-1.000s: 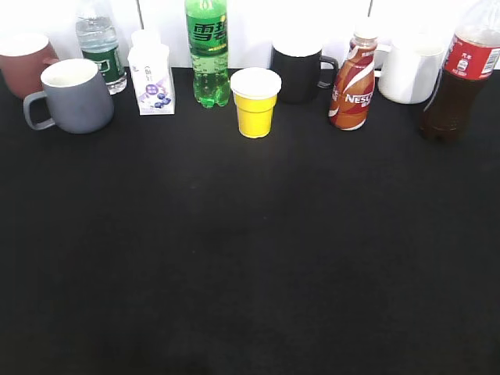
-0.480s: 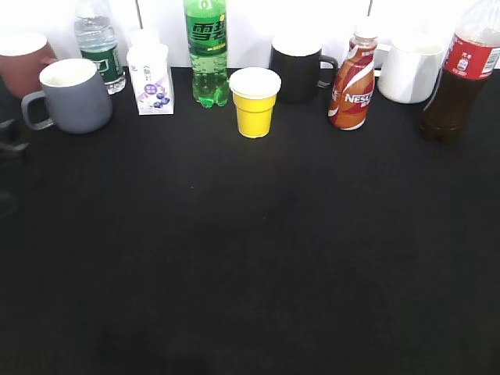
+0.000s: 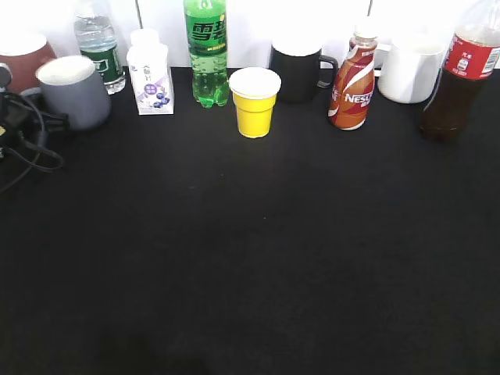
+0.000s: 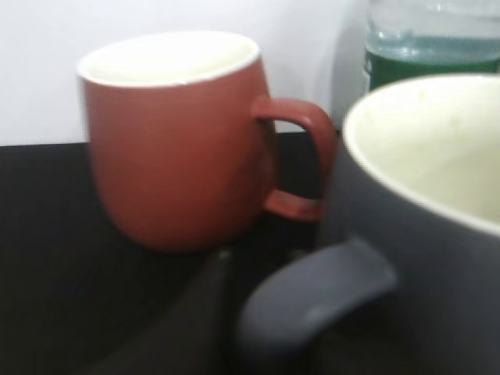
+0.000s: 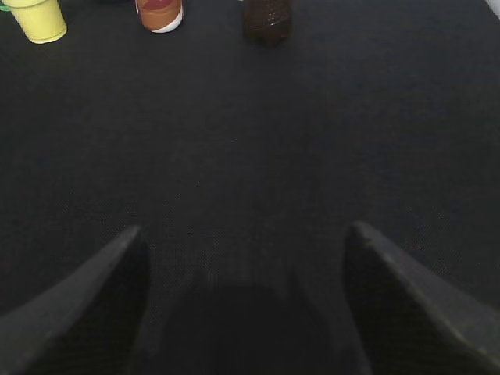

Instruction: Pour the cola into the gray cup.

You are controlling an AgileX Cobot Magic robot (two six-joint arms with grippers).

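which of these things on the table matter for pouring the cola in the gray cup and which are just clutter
Belong to the job:
cola
gray cup
left gripper

Just lying about:
reddish-brown mug
water bottle
white drink bottle
green soda bottle
yellow cup
black mug
Nescafe bottle
white mug

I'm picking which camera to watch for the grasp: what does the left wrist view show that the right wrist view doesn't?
Only the left wrist view shows the gray cup up close, handle toward the camera, with the red-brown mug behind it and a water bottle at the back. Only the right wrist view shows the open right claw over bare cloth, and far off the cola, the Nescafe bottle and the yellow cup. Both show the black tablecloth.
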